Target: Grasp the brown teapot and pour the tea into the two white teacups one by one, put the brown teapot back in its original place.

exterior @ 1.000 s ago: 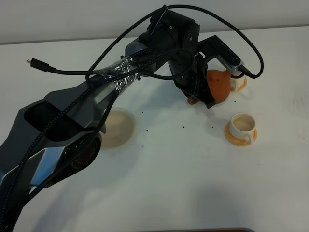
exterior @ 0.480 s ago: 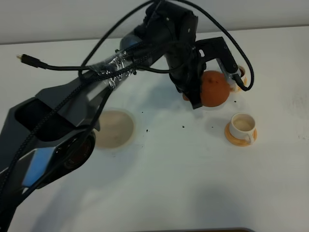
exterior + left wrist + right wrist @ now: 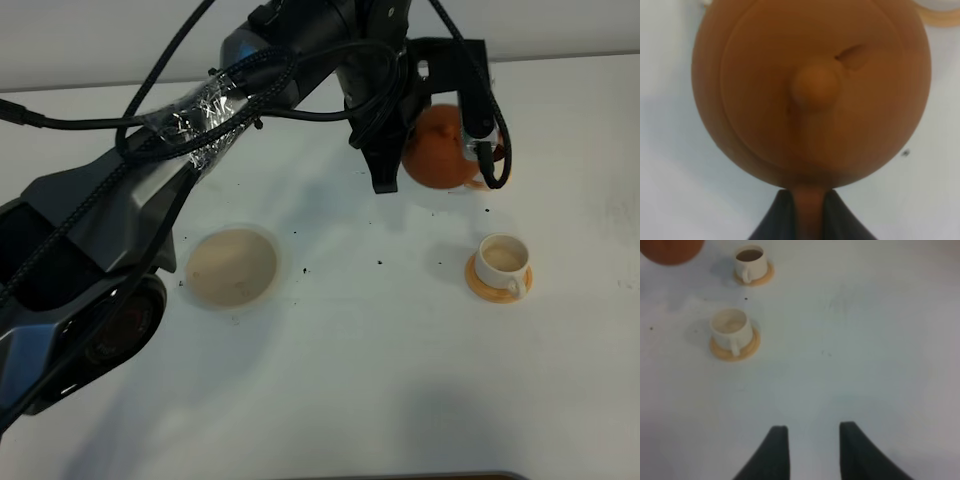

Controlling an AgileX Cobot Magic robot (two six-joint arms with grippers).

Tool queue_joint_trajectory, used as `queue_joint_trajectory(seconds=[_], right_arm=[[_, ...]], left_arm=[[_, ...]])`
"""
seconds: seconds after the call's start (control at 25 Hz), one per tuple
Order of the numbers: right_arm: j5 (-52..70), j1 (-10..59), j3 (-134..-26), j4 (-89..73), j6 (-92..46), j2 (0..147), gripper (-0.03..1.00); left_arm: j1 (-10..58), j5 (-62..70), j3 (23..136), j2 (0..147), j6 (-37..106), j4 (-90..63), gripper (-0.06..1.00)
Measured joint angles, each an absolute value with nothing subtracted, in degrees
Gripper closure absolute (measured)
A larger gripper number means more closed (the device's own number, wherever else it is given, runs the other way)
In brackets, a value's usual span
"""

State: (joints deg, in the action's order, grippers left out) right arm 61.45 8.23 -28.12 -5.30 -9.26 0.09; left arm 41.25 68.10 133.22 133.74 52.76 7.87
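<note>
Now we hold the brown teapot (image 3: 810, 90) by its handle, pinched in our left end effector (image 3: 809, 214), aloft beside the far teacup (image 3: 751, 263); a quick swing could twist it free and drop it.

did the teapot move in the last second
Yes. The brown teapot has shifted up the view, away from the near teacup, which stayed put.

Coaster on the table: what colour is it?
The coaster is plain pale beige, shown best in the exterior high view.
</note>
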Motion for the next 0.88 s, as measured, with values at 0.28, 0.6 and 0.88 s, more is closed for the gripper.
queue_joint_trajectory(seconds=[0.28, 0.6, 0.88], right_arm=[[61.45, 8.23, -28.12, -5.30, -9.26, 0.09, 0.73], [61.45, 8.23, -28.12, -5.30, -9.24, 0.09, 0.73], [61.45, 8.23, -28.12, -5.30, -9.24, 0.09, 0.73]], left_arm=[[43.48, 68.04, 124.50, 127.38, 53.05, 9.67, 0.83], [43.20, 67.22, 105.71, 118.07, 54.42, 11.60, 0.83], [41.94, 51.61, 93.32, 114.70, 56.58, 13.60, 0.83]])
